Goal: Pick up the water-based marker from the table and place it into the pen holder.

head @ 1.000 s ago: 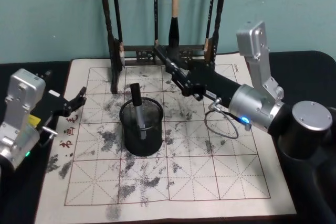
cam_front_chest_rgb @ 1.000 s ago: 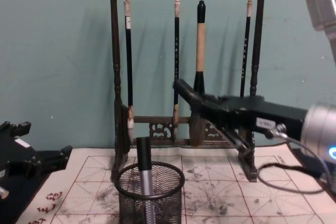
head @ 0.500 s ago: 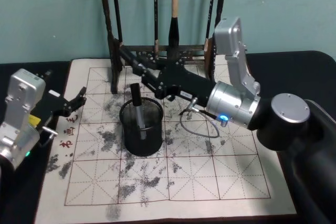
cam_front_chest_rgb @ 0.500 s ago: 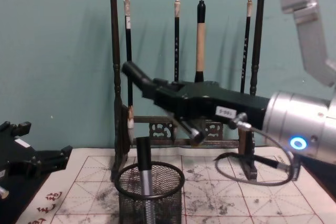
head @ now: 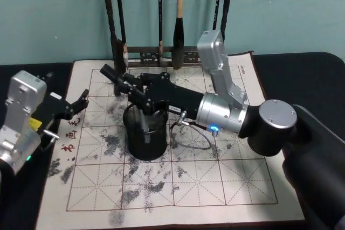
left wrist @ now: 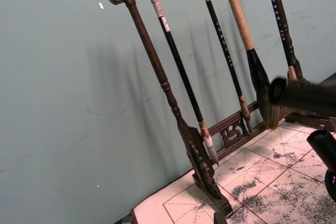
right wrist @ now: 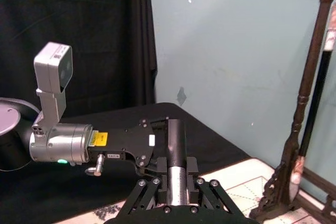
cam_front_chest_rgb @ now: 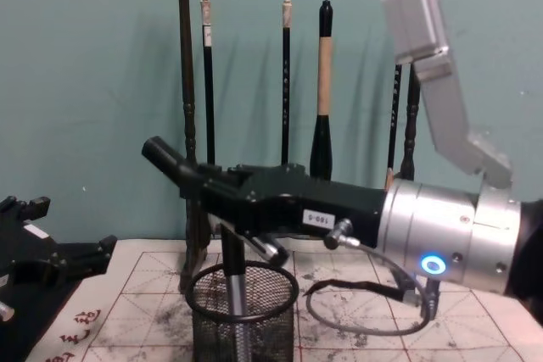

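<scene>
As the head view looks down, the small round black wire-mesh pen holder (head: pixel 145 144) sits on the cream paper mat with red grid lines and grey ink blots (head: pixel 215 187). The mat lies on the black table (head: pixel 323 63). The water-based marker (head: pixel 145 129) stands inside the pen holder. Just a bit of its shiny silver body shows, because the black right gripper (head: pixel 126 91) reaches across the pen holder's top and hides the marker's cap. The right gripper's two fingers are closed and pinch another marker. The left gripper (head: pixel 81 100) waits well apart from the pen holder, on its left, and I cannot tell if it is spread or pressed together.

From the left wrist, the tall dark wooden brush rack (left wrist: pixel 173 108) with a carved end stands behind the pen holder. A dark rounded bar pokes in, cut off and hard to make out.

From the right wrist, the held marker shows a black round cap over a silver tube, upright between the right gripper's black link bars.

From the chest, long thin brushes (cam_front_chest_rgb: pixel 324 65) hang on the brush rack. The marker leans a little inside the pen holder's mesh wall. Its cap goes up behind the right gripper.
</scene>
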